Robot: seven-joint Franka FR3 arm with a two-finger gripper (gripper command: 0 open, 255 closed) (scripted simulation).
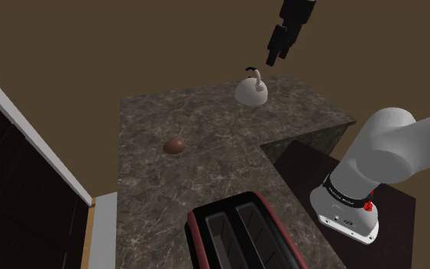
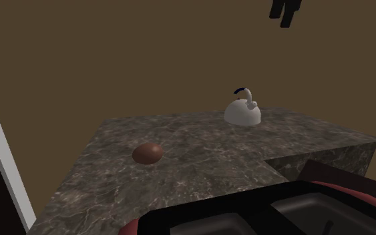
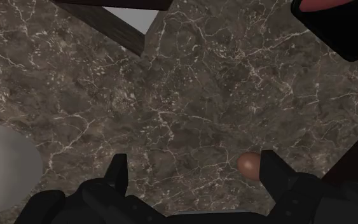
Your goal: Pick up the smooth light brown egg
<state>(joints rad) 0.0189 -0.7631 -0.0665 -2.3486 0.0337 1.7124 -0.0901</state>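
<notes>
past the toaster (image 1: 240, 233) at the near edge, the brown egg (image 1: 176, 145) lies untouched in the middle of the marbled counter (image 1: 205, 115), so this looks like the approach step. farther back, the gripper (image 1: 276, 58) hangs high above the counter between the white kettle (image 1: 252, 90) and the egg, pointing down, its fingers spread wide and empty. next it likely needs to cross over to the egg and drop around it.

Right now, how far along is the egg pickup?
Done: nothing yet. The brown egg lies untouched on the dark veined counter.
In hand: the tool hangs high above the counter, its fingers apart and holding nothing.
Left: move over the egg, descend, close on it and lift.
</notes>
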